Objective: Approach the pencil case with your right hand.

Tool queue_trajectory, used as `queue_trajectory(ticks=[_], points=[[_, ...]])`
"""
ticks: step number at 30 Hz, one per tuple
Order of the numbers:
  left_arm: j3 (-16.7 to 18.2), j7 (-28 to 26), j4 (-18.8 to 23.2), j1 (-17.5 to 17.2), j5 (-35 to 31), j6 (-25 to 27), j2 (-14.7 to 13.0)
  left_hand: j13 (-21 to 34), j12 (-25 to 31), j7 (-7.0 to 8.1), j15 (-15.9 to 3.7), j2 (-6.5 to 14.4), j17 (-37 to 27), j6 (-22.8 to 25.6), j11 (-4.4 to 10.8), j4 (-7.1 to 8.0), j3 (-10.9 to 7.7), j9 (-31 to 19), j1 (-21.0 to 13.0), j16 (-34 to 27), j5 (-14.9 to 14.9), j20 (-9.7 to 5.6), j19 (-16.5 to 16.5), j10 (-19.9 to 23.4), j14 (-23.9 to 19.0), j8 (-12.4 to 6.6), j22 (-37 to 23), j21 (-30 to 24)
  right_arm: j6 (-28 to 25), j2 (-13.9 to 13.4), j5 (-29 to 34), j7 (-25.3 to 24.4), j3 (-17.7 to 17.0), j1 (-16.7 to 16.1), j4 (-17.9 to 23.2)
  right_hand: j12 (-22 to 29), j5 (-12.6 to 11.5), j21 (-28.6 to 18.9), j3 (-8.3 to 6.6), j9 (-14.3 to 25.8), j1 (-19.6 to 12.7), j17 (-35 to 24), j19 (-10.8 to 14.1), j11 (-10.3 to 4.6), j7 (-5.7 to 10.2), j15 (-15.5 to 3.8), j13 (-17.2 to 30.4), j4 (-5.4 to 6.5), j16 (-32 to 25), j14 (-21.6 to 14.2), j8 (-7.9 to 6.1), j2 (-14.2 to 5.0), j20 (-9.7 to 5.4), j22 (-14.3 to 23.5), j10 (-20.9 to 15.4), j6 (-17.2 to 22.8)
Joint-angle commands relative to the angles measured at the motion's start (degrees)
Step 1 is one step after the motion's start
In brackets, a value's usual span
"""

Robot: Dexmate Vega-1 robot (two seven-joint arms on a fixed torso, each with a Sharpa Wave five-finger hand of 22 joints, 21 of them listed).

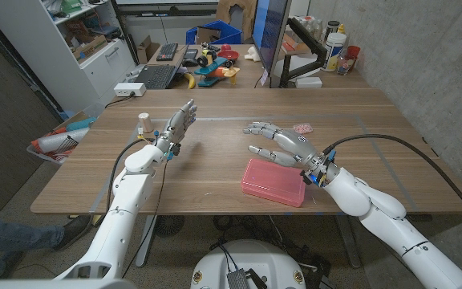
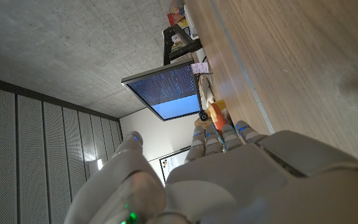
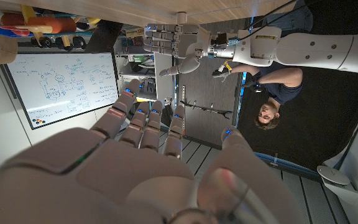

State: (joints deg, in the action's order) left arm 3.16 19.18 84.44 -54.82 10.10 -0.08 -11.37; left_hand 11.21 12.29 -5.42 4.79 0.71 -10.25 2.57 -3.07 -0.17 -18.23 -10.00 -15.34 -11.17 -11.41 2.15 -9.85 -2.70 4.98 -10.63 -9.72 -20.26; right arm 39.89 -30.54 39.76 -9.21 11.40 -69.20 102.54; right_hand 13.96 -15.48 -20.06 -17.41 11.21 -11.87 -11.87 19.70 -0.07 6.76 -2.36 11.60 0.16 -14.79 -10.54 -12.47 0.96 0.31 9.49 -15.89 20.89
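While my right hand (image 1: 281, 141) hovers spread just behind the pencil case (image 1: 273, 181), touching nothing, the approach looks nearly done.

A wooden table (image 1: 215, 172) carries a pink pencil case (image 1: 273, 181), a small pink object (image 1: 302, 128) and a small cylinder (image 1: 143, 121).

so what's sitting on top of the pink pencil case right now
Nothing rests on the pencil case; its lid shows bare. The right hand hovers open just behind its far edge, not touching as far as I can tell. Its contents are hidden.
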Motion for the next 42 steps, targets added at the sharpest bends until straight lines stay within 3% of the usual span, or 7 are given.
queue_trajectory(ticks=[1,18,42], points=[[0.1,0.1,0.2,-0.1,-0.1,0.0,0.0,0.0,0.0,-0.25,0.01,0.4,-0.2,0.4,-0.16,-0.38,-0.17,-0.3,0.1,0.2,0.1,0.03,-0.2,0.2,0.5,-0.21,-0.3,0.2,-1.8,-1.7,1.3,-0.5,0.9,-0.3,1.3,0.0,-0.3,0.2,-0.24,0.1,-0.4,-0.1,0.4,-0.19,-0.02,-0.11,0.1,-0.37,0.3,-0.4,0.17,-0.25,-0.04,0.1,-0.1,0.3],[0.0,0.2,1.0,-0.8,0.0,0.4,-0.2,0.0,-0.1,-0.25,-0.04,0.5,-0.2,0.4,0.0,-0.49,-0.07,-0.3,0.1,0.2,0.1,0.06,0.0,0.1,0.5,-0.17,-0.3,0.6,-4.6,-3.7,3.1,-0.4,1.9,-1.2,2.9,-0.2,-0.4,0.6,-0.22,0.1,-0.4,-0.1,0.7,-0.28,0.07,-0.08,0.1,-0.45,0.4,-0.5,0.24,-0.34,-0.02,0.1,-0.2,0.4],[-0.1,0.0,1.6,-1.1,-0.1,0.4,-0.3,0.0,-0.1,-0.31,-0.04,0.6,-0.2,0.5,-0.08,-0.65,0.06,-0.3,0.2,0.3,0.0,0.12,0.1,0.1,0.5,-0.17,-0.3,1.2,-9.6,-6.6,9.6,-4.8,4.1,-1.1,3.8,-0.4,-0.5,1.3,-0.21,0.1,-0.4,-0.1,1.0,-0.76,0.38,-0.18,0.1,-0.63,0.6,-0.8,0.51,-0.47,-0.2,0.1,-0.4,0.1]])
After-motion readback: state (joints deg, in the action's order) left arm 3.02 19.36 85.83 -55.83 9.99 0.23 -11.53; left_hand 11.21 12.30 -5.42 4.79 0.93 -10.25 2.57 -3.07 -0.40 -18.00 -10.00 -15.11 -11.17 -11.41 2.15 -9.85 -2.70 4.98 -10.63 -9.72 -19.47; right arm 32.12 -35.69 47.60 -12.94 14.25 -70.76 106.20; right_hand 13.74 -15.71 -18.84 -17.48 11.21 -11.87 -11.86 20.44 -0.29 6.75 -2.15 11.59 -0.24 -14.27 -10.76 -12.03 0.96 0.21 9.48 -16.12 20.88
